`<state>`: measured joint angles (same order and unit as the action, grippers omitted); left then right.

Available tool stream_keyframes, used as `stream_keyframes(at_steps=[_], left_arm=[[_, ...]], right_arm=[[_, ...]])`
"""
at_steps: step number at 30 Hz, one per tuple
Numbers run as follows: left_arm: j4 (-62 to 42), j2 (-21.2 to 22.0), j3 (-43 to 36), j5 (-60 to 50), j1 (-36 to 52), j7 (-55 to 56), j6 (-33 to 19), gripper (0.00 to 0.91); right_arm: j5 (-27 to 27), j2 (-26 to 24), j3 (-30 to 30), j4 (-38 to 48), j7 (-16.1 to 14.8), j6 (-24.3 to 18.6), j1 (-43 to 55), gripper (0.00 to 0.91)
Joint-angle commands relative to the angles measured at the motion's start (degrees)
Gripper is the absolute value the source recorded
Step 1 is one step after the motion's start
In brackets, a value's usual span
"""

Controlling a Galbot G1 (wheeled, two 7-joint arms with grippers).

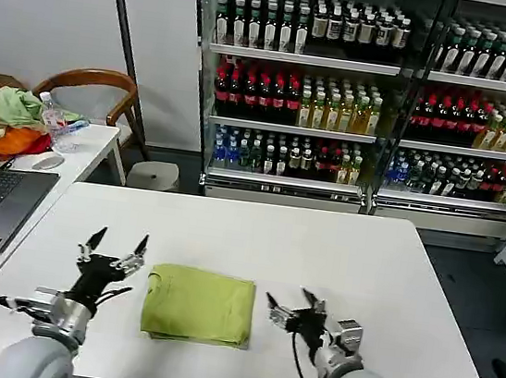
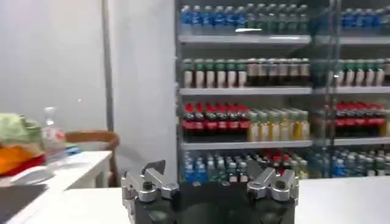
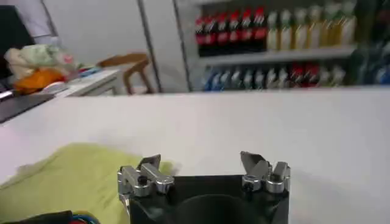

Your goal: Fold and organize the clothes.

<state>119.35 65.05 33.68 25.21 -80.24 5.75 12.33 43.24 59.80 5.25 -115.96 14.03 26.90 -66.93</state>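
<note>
Lime T-shirt (image 1: 198, 305) is lying folded into a neat rectangle on the table (image 1: 390, 282), looking done, left gripper (image 1: 117, 248) and right gripper (image 1: 291, 300) flanking it wide open, holding nothing.

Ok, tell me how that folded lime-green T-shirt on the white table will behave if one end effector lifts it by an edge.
The folded lime-green cotton T-shirt is soft cloth with rumpled edges, so it would likely droop and unfold. It looks light. Pushed across the smooth white table, it would probably bunch rather than slide whole.
</note>
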Motion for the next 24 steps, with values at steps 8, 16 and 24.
stream_keyframes(at_steps=[8, 16, 24], left_arm=[[-1.58, -1.32, 9.11, 1.45, -3.90, -2.70, -2.55, 0.907], [-1.85, -0.71, 8.93, 0.85, -4.31, -2.48, -2.73, 0.907], [-2.23, -0.49, 8.50, 0.31, -4.15, -1.96, -2.80, 0.907]], right_arm=[[17.95, 4.85, -7.07, 6.73, 1.01, 3.00, 3.55, 0.907], [19.97, 5.73, -7.40, 7.31, 1.24, 3.32, 4.22, 0.272], [21.03, 5.90, -7.43, 7.57, 2.33, 3.02, 4.45, 0.000]])
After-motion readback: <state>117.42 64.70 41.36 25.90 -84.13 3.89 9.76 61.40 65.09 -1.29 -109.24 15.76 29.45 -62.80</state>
